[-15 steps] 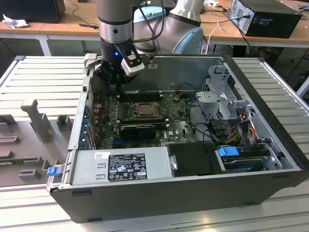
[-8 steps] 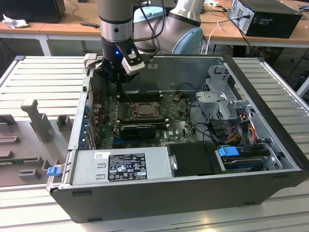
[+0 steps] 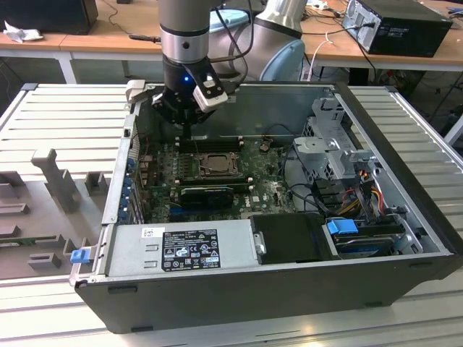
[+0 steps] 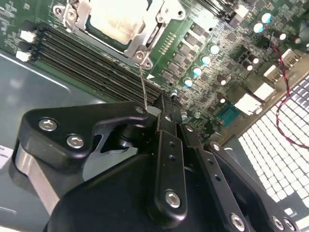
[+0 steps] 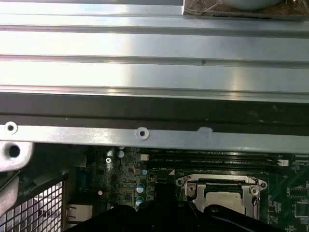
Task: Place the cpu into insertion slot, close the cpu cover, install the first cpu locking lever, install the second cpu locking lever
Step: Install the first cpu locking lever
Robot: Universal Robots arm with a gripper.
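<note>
Lever step, likely: black gripper [image 4: 162, 105], jaws clamped on thin steel wire lever [image 4: 143, 82] at a corner of the grey metal cpu cover [image 4: 149, 34]; needs hooking down.

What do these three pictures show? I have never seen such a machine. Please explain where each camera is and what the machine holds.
This is one robot arm working inside an open computer case that lies on a ribbed metal table. The exterior view comes from a camera standing apart, so it sees the whole scene. The two wrist views come from cameras riding on the arm, so they look closely at the green circuit board. At the arm's end is a black gripper, a hand with two fingers. In the second wrist view the fingers are together and seem to pinch the end of a thin metal lever beside the socket. The silver chip already sits there, with the metal cover frame lying over it.
</note>
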